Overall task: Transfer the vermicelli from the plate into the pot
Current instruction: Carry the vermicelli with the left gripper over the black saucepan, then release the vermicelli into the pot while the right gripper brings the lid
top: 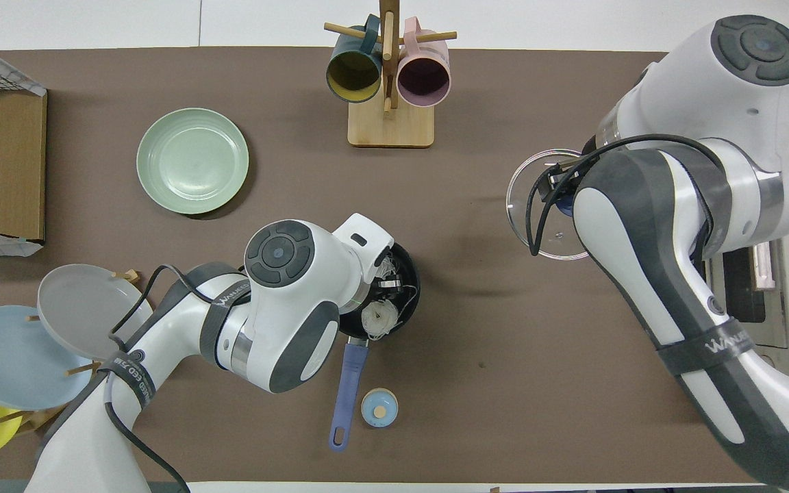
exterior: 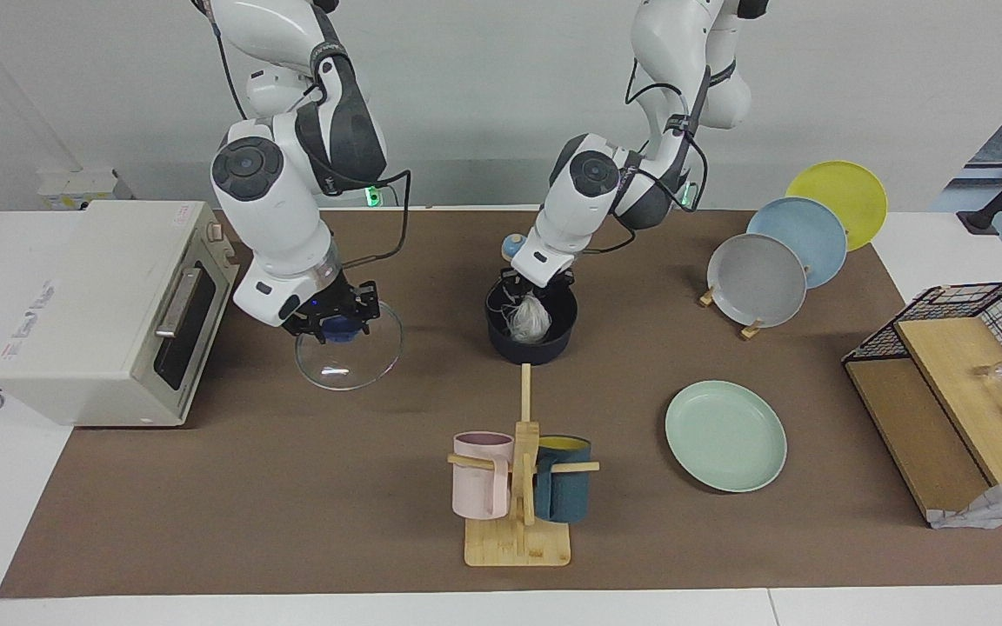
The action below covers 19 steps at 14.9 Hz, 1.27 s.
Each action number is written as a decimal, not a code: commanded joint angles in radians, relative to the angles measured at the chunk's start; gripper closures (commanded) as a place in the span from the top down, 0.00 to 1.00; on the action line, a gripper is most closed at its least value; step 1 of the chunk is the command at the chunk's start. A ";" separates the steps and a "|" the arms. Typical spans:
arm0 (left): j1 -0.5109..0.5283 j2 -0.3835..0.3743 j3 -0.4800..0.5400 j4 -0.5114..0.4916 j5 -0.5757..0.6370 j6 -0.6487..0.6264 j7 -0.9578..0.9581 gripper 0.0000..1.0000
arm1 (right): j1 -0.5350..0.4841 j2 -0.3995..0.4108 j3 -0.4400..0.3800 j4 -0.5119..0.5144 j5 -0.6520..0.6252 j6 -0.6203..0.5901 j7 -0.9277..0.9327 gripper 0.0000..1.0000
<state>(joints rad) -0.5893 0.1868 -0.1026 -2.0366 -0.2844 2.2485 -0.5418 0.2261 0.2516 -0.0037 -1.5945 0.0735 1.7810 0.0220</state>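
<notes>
The dark navy pot (exterior: pixel 532 341) stands mid-table, its long blue handle (top: pixel 346 383) pointing toward the robots. A whitish tangle of vermicelli (exterior: pixel 529 320) lies inside it and also shows in the overhead view (top: pixel 377 319), with thin strands reaching up to my left gripper (exterior: pixel 520 289). That gripper is lowered into the pot's mouth (top: pixel 389 277). The mint-green plate (exterior: pixel 725 435) lies bare, farther from the robots, toward the left arm's end (top: pixel 192 161). My right gripper (exterior: pixel 333 327) is shut on the blue knob of a glass lid (exterior: pixel 353 352) and holds it tilted, well above the table (top: pixel 538 205).
A mug rack (exterior: pixel 518 496) with a pink mug and a dark teal mug stands farther out than the pot. A toaster oven (exterior: pixel 110 304) is at the right arm's end. Grey (exterior: pixel 758 278), light blue and yellow plates stand on a rack. A wire basket with boards (exterior: pixel 962 382) sits beside them. A small blue cap (top: pixel 379 407) lies beside the pot's handle.
</notes>
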 commanded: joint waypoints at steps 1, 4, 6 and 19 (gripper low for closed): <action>0.023 0.025 -0.002 -0.013 -0.009 0.042 0.097 0.00 | -0.008 -0.005 0.034 0.028 0.026 -0.028 0.064 0.55; 0.013 0.028 0.001 -0.010 0.005 0.040 0.101 0.00 | 0.021 -0.005 0.047 0.031 0.026 -0.023 0.116 0.54; 0.022 0.004 0.003 0.005 0.060 -0.002 0.098 1.00 | 0.057 -0.005 0.047 0.031 0.022 -0.015 0.166 0.54; 0.440 -0.237 0.043 0.351 0.241 -0.639 0.459 1.00 | 0.387 0.029 0.047 0.002 -0.003 0.132 0.610 0.45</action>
<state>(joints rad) -0.1694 -0.0662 -0.0463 -1.6988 -0.0813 1.6207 -0.1121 0.5896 0.2618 0.0440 -1.5824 0.0777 1.8740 0.5931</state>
